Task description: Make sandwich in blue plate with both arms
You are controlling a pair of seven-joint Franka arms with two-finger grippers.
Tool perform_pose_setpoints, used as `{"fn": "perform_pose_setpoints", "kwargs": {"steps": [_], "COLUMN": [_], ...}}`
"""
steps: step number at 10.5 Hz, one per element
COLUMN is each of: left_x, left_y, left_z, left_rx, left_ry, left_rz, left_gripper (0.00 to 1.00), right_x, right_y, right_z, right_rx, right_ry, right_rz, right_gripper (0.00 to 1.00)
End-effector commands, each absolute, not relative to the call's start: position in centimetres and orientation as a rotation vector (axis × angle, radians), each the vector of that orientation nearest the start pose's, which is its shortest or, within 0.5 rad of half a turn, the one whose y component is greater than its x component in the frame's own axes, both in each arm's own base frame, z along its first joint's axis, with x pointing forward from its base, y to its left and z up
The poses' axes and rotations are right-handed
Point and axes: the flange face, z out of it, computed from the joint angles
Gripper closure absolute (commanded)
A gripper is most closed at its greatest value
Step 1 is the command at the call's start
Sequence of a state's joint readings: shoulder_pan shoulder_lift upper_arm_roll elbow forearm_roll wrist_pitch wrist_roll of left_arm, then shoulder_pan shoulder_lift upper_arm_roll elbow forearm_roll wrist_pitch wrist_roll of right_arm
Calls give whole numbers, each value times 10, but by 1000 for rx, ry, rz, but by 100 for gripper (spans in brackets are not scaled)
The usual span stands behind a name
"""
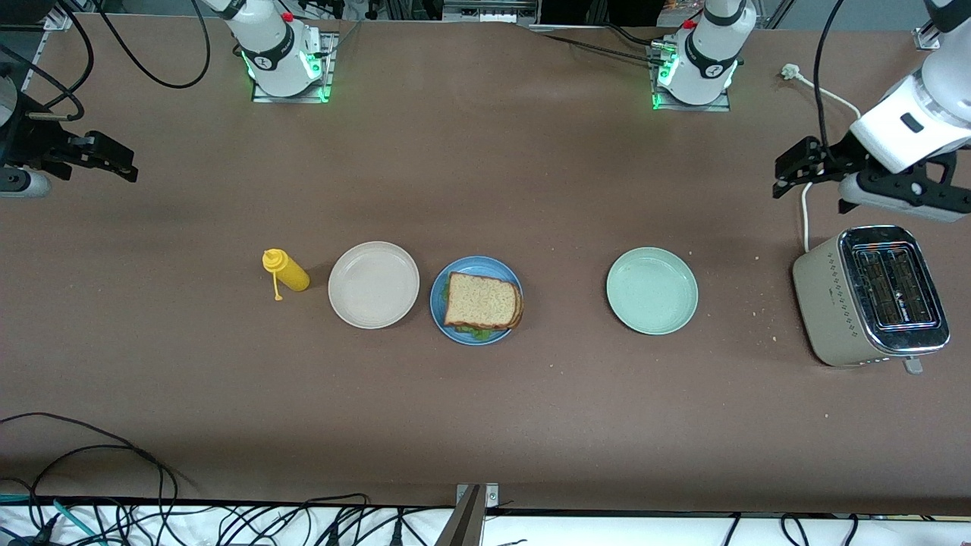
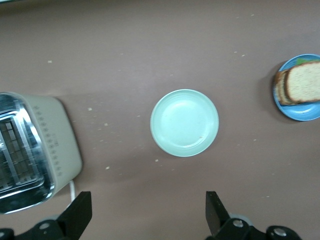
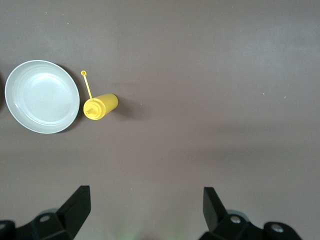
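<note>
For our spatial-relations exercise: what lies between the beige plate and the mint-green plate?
The blue plate holding the sandwich, seen in the front view.

The brown table (image 1: 485, 425) carries the blue plate (image 1: 441, 307); beside it toward the right arm's end lie a beige plate (image 1: 373, 284) and yellow bottle (image 1: 285, 271), toward the left arm's end a mint plate (image 1: 652, 290), toaster (image 1: 868, 296) and what look like crumbs.
</note>
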State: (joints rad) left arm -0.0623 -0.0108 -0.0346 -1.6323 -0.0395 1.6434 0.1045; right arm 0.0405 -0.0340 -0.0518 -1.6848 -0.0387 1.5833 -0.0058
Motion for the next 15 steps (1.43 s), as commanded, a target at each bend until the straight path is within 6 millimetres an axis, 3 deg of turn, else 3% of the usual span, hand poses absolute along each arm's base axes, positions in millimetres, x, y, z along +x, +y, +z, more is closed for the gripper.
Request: {"fn": "perform_pose_setpoints", "kwargs": {"steps": [1,4,15], "left_x": [541,539,547], "left_y": [-36,-1,4], "left_z": [622,639,629], "left_rx": [-3084,-3094,-3094], "left_ry": [281,183,182], "left_rz": [6,27,82], "left_gripper": [0,0,0], "right_x": [543,543,543], "right_y": [-12,-15,-14], "right_z": [597,596,596], "right_rx": [-3190,-3182,-3179], "right_ry": [7,15,49], "right_rz": [108,113,107], "right_gripper": [0,0,0]}}
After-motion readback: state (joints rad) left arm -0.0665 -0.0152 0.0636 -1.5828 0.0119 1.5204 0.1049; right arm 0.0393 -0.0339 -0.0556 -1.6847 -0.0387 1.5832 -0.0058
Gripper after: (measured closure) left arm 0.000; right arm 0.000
